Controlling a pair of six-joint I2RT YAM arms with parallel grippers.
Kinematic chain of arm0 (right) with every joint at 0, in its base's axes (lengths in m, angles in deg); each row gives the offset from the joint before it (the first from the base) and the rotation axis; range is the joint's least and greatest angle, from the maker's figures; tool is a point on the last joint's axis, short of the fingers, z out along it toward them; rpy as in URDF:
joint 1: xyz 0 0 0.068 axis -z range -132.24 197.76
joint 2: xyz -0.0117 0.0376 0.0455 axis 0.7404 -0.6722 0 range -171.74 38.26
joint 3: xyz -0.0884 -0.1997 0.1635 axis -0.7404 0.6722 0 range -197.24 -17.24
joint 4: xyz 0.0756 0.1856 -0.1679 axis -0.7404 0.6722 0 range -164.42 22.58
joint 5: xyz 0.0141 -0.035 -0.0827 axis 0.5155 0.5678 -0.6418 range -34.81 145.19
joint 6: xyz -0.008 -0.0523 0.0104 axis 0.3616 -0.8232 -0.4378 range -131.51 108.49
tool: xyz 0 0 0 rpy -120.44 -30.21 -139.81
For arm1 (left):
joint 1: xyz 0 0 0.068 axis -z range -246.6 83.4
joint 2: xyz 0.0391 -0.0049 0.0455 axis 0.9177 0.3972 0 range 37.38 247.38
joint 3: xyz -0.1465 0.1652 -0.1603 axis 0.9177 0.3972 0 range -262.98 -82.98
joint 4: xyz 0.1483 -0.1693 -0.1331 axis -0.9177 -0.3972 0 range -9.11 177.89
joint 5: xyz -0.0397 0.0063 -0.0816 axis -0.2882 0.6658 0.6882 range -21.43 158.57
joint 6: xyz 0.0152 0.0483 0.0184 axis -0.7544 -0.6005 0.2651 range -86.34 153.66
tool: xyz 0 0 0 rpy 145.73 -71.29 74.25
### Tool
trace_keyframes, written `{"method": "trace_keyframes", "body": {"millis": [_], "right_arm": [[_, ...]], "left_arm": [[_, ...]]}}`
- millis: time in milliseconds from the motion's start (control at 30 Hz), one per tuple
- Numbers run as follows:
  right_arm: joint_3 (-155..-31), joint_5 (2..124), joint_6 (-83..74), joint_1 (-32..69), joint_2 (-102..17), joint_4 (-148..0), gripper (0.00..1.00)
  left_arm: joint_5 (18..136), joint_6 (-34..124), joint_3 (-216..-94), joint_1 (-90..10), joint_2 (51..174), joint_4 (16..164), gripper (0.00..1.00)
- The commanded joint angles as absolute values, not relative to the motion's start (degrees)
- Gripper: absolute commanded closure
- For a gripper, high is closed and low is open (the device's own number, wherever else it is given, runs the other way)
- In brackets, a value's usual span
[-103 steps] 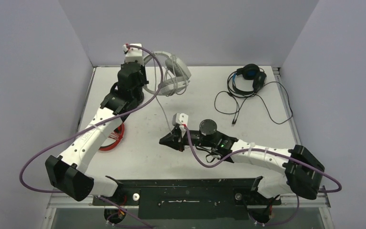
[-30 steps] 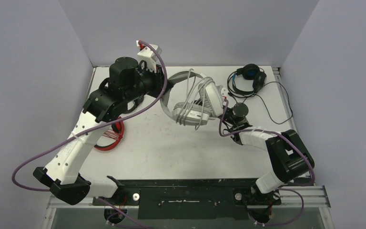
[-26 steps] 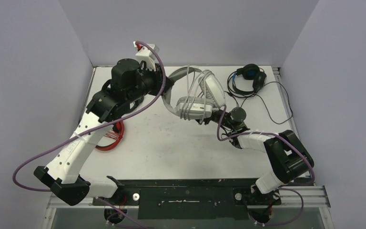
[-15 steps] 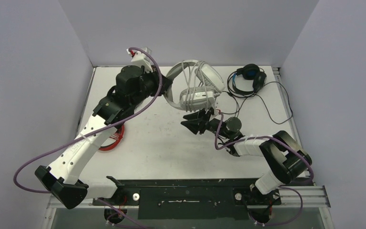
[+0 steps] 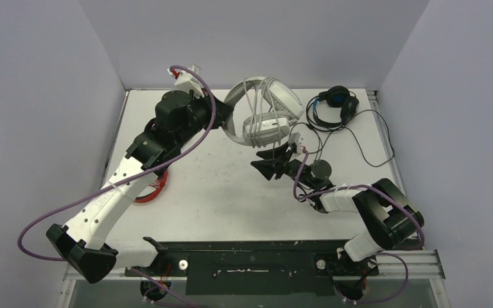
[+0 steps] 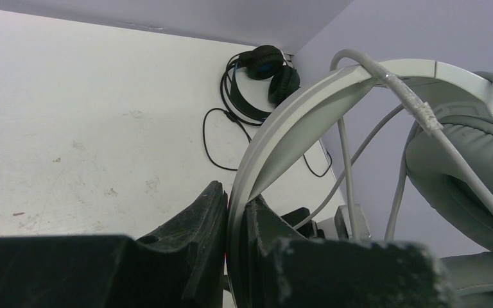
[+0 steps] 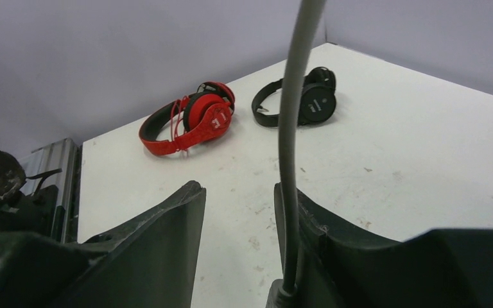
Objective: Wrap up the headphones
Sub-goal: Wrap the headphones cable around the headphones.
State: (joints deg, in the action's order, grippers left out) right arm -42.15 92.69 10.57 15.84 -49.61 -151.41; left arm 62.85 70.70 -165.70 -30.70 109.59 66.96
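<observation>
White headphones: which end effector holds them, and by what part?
The left end effector pinches the white headphones by the headband. The right end effector is open, the cable loose beside one finger.

Up over the back middle of the counter (image 5: 212, 199) hangs the large headset (image 5: 263, 112), headband wedged in the left gripper (image 5: 224, 122). The right gripper (image 7: 239, 192) sits just in front of and below it, the cable (image 7: 293, 128) dropping between its fingers. Far right, the corner headset (image 5: 335, 106) lies on the counter, and on the left side the left-side headset (image 7: 189, 125) lies under the left arm with the small headset (image 7: 308, 99) beside it, farther back.
</observation>
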Motion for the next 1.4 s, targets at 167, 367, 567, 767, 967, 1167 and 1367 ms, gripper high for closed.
{"method": "trace_keyframes", "body": {"millis": [167,367,567,767,967,1167,1367], "right_arm": [[-40.82,95.56,10.45,21.39,-40.99,-145.99,0.55],[-39.82,95.97,8.83,23.65,-36.08,-140.32,0.55],[-40.97,96.65,4.44,24.08,-33.77,-132.16,0.63],[-42.19,97.55,2.36,24.12,-35.56,-130.48,0.79],[-43.31,97.58,3.89,23.51,-37.61,-131.43,1.00],[-43.51,89.47,7.77,16.41,-39.15,-134.55,1.00],[-45.07,85.86,14.24,9.44,-44.26,-137.26,1.00]], "left_arm": [[64.06,72.19,-169.15,-31.00,107.30,74.23,1.00],[64.06,71.72,-170.24,-31.00,107.43,73.67,1.00],[64.70,72.01,-170.78,-31.00,107.43,73.65,1.00],[65.07,72.46,-171.56,-31.00,107.55,73.41,1.00],[63.02,74.57,-169.71,-31.00,107.50,74.59,1.00],[52.32,78.11,-162.21,-31.07,105.95,78.83,1.00],[37.22,79.14,-154.47,-31.22,105.57,81.25,1.00]]}}
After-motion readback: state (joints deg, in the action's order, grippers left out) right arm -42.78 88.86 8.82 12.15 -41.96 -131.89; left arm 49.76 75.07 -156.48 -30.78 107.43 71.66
